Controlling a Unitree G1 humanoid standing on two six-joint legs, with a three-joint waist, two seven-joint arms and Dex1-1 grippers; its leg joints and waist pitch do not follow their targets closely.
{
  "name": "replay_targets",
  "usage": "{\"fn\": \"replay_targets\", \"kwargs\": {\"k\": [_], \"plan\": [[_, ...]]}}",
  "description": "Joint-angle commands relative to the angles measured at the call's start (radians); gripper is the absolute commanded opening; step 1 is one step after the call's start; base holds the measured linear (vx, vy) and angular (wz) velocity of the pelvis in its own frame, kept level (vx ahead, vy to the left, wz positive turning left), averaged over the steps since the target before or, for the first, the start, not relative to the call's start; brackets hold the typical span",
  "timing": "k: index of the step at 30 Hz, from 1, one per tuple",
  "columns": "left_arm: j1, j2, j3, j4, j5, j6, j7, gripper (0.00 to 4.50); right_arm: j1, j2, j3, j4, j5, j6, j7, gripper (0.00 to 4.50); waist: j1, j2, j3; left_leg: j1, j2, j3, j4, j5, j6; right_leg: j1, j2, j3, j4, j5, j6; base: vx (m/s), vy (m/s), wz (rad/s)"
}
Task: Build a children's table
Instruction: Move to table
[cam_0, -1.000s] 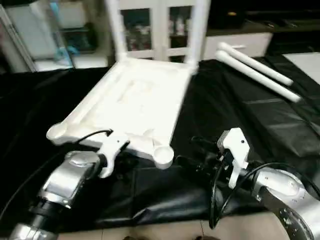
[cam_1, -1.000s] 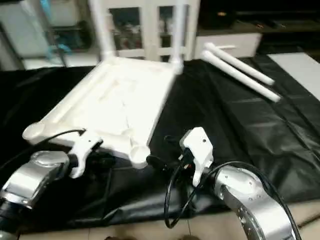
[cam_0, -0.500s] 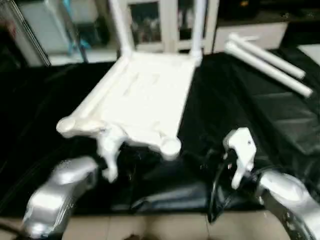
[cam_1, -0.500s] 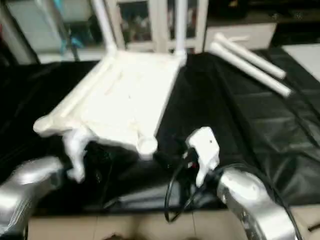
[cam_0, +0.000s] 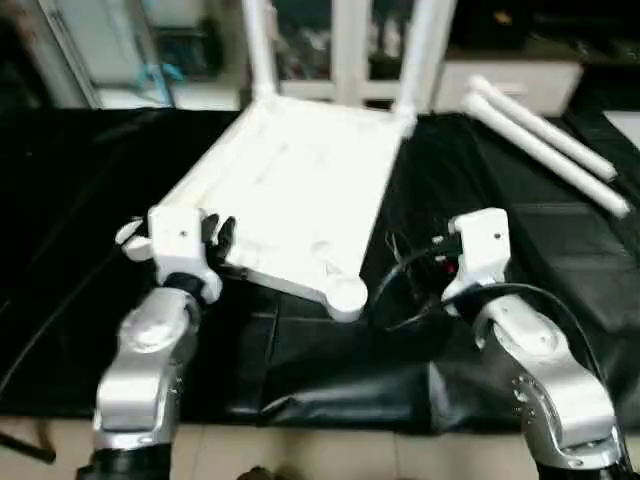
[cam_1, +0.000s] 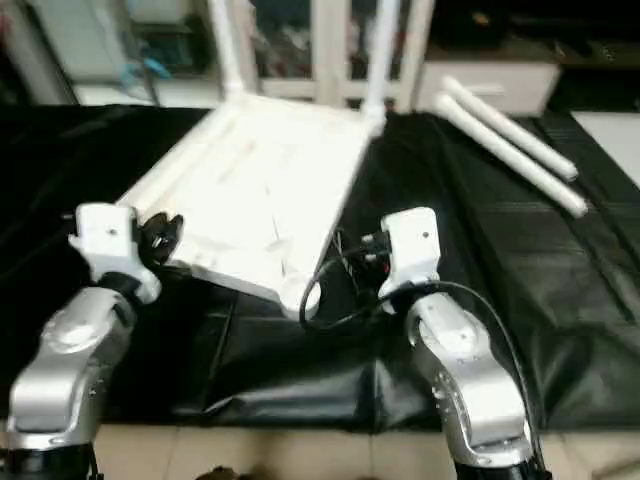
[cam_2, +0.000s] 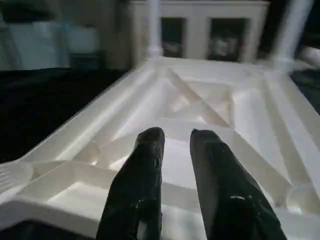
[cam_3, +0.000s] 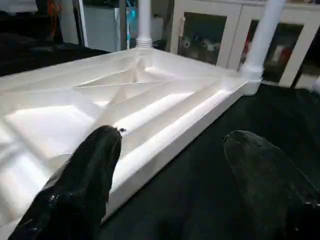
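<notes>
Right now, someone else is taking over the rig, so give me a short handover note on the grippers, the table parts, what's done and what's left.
Left gripper: fingers a narrow gap apart, holding nothing, over the near edge of the tabletop.
Right gripper: open wide, empty, at the tabletop's near right edge.
Tabletop lies ribbed side up on the black work table.
Done: two fitted legs stand upright in the far corner sockets.
Left: two loose legs lie on the cover to the far right; both near corner sockets still lack legs.

Both silver forearms reach forward; left hand (cam_2: 177, 137) nearly closed, apparently empty — right hand (cam_3: 172, 150) spread wide.
</notes>
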Motion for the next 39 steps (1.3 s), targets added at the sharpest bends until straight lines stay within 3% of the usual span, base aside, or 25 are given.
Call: {"fn": "replay_targets", "kwargs": {"k": [1, 3, 5, 6, 7, 8, 11, 13, 15, 16, 18, 19, 20, 21, 22, 24, 25, 27, 28, 32, 34, 35, 36, 38, 39], "plan": [[-0.028, -0.029, -0.048, 0.061, 0.056, -0.063, 0.068, 1.13, -0.035, 0.003, -0.021, 0.071, -0.044, -0.033, -0.017, 3.64, 0.03, -0.039, -0.061, -0.069, -0.035, 0.077, 0.084, -0.253, 0.17, 0.085, -0.147, 0.048, -0.21, -0.075, -0.447, 0.01, -0.233, 0.61], [-0.028, -0.029, -0.048, 0.061, 0.056, -0.063, 0.068, 1.13, -0.035, 0.003, -0.021, 0.071, -0.044, -0.033, -0.017, 3.64, 0.056, -0.047, -0.057, -0.077, -0.002, 0.202, 0.235, -0.215, 0.167, 0.074, -0.189, 0.029, -0.225, -0.059, -0.422, 0.005, -0.233, 0.56], [-0.034, -0.035, -0.078, 0.09, 0.085, -0.09, 0.098, 1.13, -0.055, -0.008, -0.044, 0.103, -0.043, -0.043, -0.013, 3.64, 0.051, -0.035, -0.056, -0.053, 0.1, 0.226, 0.135, -0.174, 0.216, 0.101, -0.185, -0.085, -0.213, 0.083, -0.186, 0.024, -0.212, 0.53], [-0.032, -0.036, -0.082, 0.09, 0.09, -0.096, 0.106, 1.13, -0.06, -0.015, -0.051, 0.111, -0.038, -0.043, -0.011, 3.64, 0.042, -0.02, -0.076, -0.031, 0.133, 0.197, 0.074, -0.114, 0.25, 0.118, -0.135, -0.13, -0.191, 0.125, -0.11, 0.067, -0.203, 0.74], [-0.029, -0.04, -0.079, 0.092, 0.097, -0.103, 0.112, 1.13, -0.064, -0.023, -0.058, 0.123, -0.031, -0.046, -0.008, 3.64, 0.008, 0.016, -0.09, 0.105, 0.31, -0.019, -0.029, 0.032, 0.479, -0.028, -0.039, -0.121, 0.027, -0.026, 0.04, 0.045, -0.106, 0.39], [-0.027, -0.04, -0.078, 0.092, 0.1, -0.107, 0.114, 1.13, -0.065, -0.027, -0.059, 0.126, -0.03, -0.047, -0.007, 3.64, -0.007, 0.014, -0.093, 0.124, 0.345, -0.049, -0.032, 0.152, 0.565, -0.067, -0.053, -0.079, 0.071, -0.145, 0.054, 0.066, -0.235, 0.64], [-0.011, -0.043, -0.073, 0.092, 0.11, -0.122, 0.116, 1.13, -0.07, -0.037, -0.064, 0.141, -0.033, -0.056, 0.004, 3.64, 0.001, -0.007, -0.078, 0.088, 0.177, -0.033, -0.012, 0.571, 0.592, -0.137, -0.026, 0.035, 0.111, -0.094, 0.081, 0.014, -0.281, 0.64], [0.009, -0.042, -0.079, 0.083, 0.112, -0.124, 0.113, 1.13, -0.068, -0.036, -0.069, 0.14, -0.036, -0.058, 0.009, 3.64, 0.009, -0.046, -0.067, 0.038, 0.068, 0.01, -0.05, 0.273, 0.512, -0.078, -0.011, 0.067, -0.006, 0.037, -0.005, -0.036, -0.31, 0.61], [0.022, -0.036, -0.089, 0.079, 0.115, -0.125, 0.114, 1.13, -0.065, -0.035, -0.072, 0.137, -0.038, -0.057, 0.011, 3.64, 0.037, -0.1, -0.052, -0.062, -0.043, 0.101, 0.088, -0.055, 0.44, 0.018, -0.118, 0.075, -0.168, 0.089, -0.393, -0.037, -0.355, 0.65], [0.034, -0.034, -0.099, 0.079, 0.124, -0.136, 0.122, 1.13, -0.06, -0.037, -0.074, 0.134, -0.039, -0.058, 0.013, 3.64, 0.069, -0.105, -0.053, -0.078, -0.009, 0.237, 0.276, -0.247, 0.243, 0.037, -0.183, 0.035, -0.201, 0.022, -0.446, -0.049, -0.348, 0.56], [0.044, -0.035, -0.103, 0.076, 0.127, -0.141, 0.126, 1.13, -0.051, -0.038, -0.075, 0.126, -0.039, -0.055, 0.012, 3.64, 0.057, -0.099, -0.037, -0.03, 0.039, 0.264, 0.255, -0.322, 0.165, 0.019, -0.215, -0.004, -0.226, -0.155, -0.309, -0.046, -0.318, 0.52], [0.054, -0.041, -0.104, 0.071, 0.13, -0.141, 0.13, 1.13, -0.037, -0.035, -0.086, 0.116, -0.029, -0.052, 0.006, 3.64, 0.052, -0.094, -0.046, 0.011, 0.047, 0.275, 0.175, -0.41, 0.172, 0.042, -0.165, 0.053, -0.234, -0.186, -0.215, -0.016, -0.258, 0.33], [0.058, -0.045, -0.104, 0.069, 0.132, -0.14, 0.132, 1.13, -0.031, -0.033, -0.096, 0.114, -0.02, -0.049, 0.003, 3.64, 0.062, -0.028, -0.062, 0.053, 0.131, 0.239, 0.065, -0.287, 0.194, 0.07, -0.135, 0.002, -0.248, -0.122, -0.045, -0.016, -0.258, 0.33], [0.058, -0.045, -0.104, 0.069, 0.132, -0.14, 0.132, 1.13, -0.031, -0.033, -0.096, 0.114, -0.02, -0.049, 0.003, 3.64, 0.062, -0.028, -0.062, 0.053, 0.131, 0.239, 0.065, -0.287, 0.194, 0.07, -0.135, 0.002, -0.248, -0.122, -0.045, -0.017, -0.268, 0.16], [0.065, -0.051, -0.105, 0.062, 0.134, -0.139, 0.132, 1.13, -0.025, -0.035, -0.104, 0.112, -0.018, -0.043, 0.001, 3.64, 0.029, -0.029, -0.103, 0.207, 0.46, 0.042, -0.025, 0.3, 0.358, -0.142, -0.097, -0.034, 0.053, -0.104, 0.189, 0.01, -0.245, 0.08], [0.067, -0.053, -0.107, 0.062, 0.139, -0.14, 0.133, 1.13, -0.024, -0.036, -0.113, 0.113, -0.017, -0.044, 0.002, 3.64, 0.035, -0.022, -0.09, 0.175, 0.327, 0.111, 0.035, 0.898, 0.493, -0.211, -0.104, 0.017, 0.105, 0.03, 0.144, 0.006, -0.224, 0.01], [0.068, -0.054, -0.107, 0.062, 0.14, -0.141, 0.136, 1.13, -0.023, -0.036, -0.119, 0.113, -0.013, -0.044, 0.004, 3.64, 0.037, -0.027, -0.082, 0.101, 0.218, 0.195, 0.013, 0.856, 0.553, -0.166, -0.061, 0.009, 0.058, 0.152, 0.095, -0.046, -0.232, -0.05], [0.071, -0.051, -0.11, 0.062, 0.141, -0.142, 0.139, 1.13, -0.022, -0.036, -0.129, 0.111, -0.006, -0.042, 0.008, 3.64, 0.02, -0.088, -0.089, 0.069, 0.128, 0.242, -0.001, 0.425, 0.583, -0.096, -0.057, 0.017, -0.056, 0.338, -0.117, -0.043, -0.268, -0.05], [0.072, -0.049, -0.112, 0.062, 0.141, -0.143, 0.14, 1.13, -0.021, -0.035, -0.133, 0.108, -0.002, -0.04, 0.01, 3.64, 0.032, -0.151, -0.085, 0.003, -0.026, 0.307, 0.175, -0.09, 0.481, -0.046, -0.107, 0.051, -0.19, 0.232, -0.275, -0.048, -0.29, -0.02], [0.08, -0.042, -0.102, 0.058, 0.137, -0.146, 0.138, 1.13, -0.012, -0.024, -0.142, 0.081, 0.01, -0.029, 0.006, 3.64, 0.035, -0.106, -0.072, 0.0, 0.027, 0.269, 0.243, -0.324, 0.156, -0.026, -0.217, 0.053, -0.228, 0.043, -0.361, -0.055, -0.273, -0.06], [0.087, -0.041, -0.1, 0.056, 0.13, -0.161, 0.126, 1.13, -0.008, -0.015, -0.147, 0.068, 0.021, -0.019, 0.005, 3.64, -0.008, -0.014, -0.062, 0.045, 0.158, 0.198, 0.057, -0.223, 0.198, -0.032, -0.115, -0.056, -0.261, -0.212, -0.022, -0.097, -0.227, -0.05], [0.095, -0.047, -0.091, 0.051, 0.104, -0.15, 0.107, 1.13, -0.004, -0.008, -0.153, 0.05, 0.035, -0.005, 0.004, 3.64, -0.027, 0.007, -0.065, 0.057, 0.31, 0.086, -0.041, -0.118, 0.253, -0.054, -0.069, -0.081, -0.11, -0.174, 0.108, -0.099, -0.225, -0.12], [0.098, -0.045, -0.091, 0.05, 0.105, -0.146, 0.103, 1.13, -0.001, -0.005, -0.154, 0.039, 0.04, 0.002, 0.004, 3.64, -0.049, -0.022, -0.073, 0.089, 0.352, 0.069, -0.033, 0.035, 0.354, -0.137, -0.077, -0.041, 0.058, -0.17, 0.208, -0.075, -0.191, -0.07], [0.104, -0.039, -0.094, 0.048, 0.103, -0.148, 0.09, 1.13, 0.004, -0.002, -0.152, 0.024, 0.046, 0.01, 0.006, 3.64, -0.04, -0.025, -0.064, 0.079, 0.248, 0.137, -0.002, 0.147, 0.527, -0.143, -0.086, 0.019, 0.056, -0.009, 0.141, -0.079, -0.194, 0.05], [0.113, -0.03, -0.097, 0.042, 0.1, -0.153, 0.076, 1.13, 0.012, 0.002, -0.146, 0.009, 0.048, 0.017, 0.007, 3.64, -0.03, -0.049, -0.077, 0.07, 0.158, 0.174, 0.051, 0.17, 0.528, -0.1, -0.105, 0.059, -0.047, 0.095, 0.098, -0.089, -0.228, -0.03]]}}
